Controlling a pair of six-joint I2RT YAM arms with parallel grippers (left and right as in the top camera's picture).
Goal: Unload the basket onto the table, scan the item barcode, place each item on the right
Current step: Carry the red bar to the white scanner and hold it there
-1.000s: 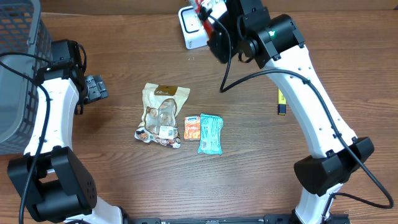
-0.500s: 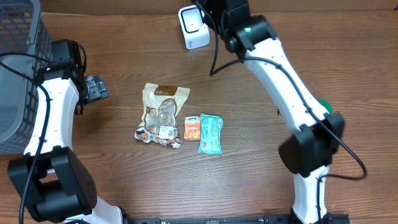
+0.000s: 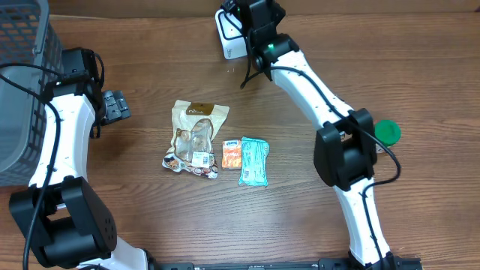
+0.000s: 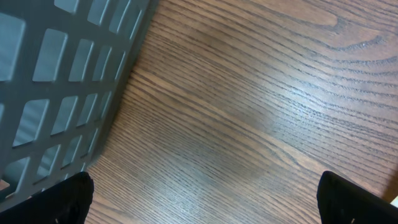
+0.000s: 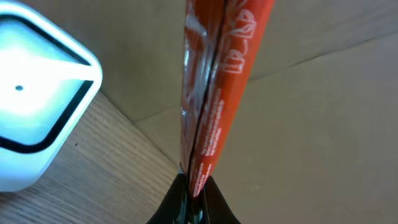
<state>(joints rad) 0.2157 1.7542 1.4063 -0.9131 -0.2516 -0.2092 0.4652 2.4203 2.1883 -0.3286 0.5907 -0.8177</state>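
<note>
Red packet (image 5: 211, 93) is clenched at its lower end by the right tool (image 5: 194, 200). Its long axis runs straight out from the jaws and is seen edge-on. The white scanner (image 5: 37, 112) is just beside the packet, to its left in the right wrist view, and apart from it. Which face carries the barcode cannot be told. The packet likely needs to be turned or swung toward the scanner window. The right arm is by far the nearer one. Left tool (image 3: 116, 106) is spread wide with nothing held, well away from the scanner, beside the grey basket (image 3: 22, 90). Snack bag (image 3: 196, 135) and teal packet (image 3: 254, 160) are left on the counter (image 3: 300, 217), well apart from the scanner.
</note>
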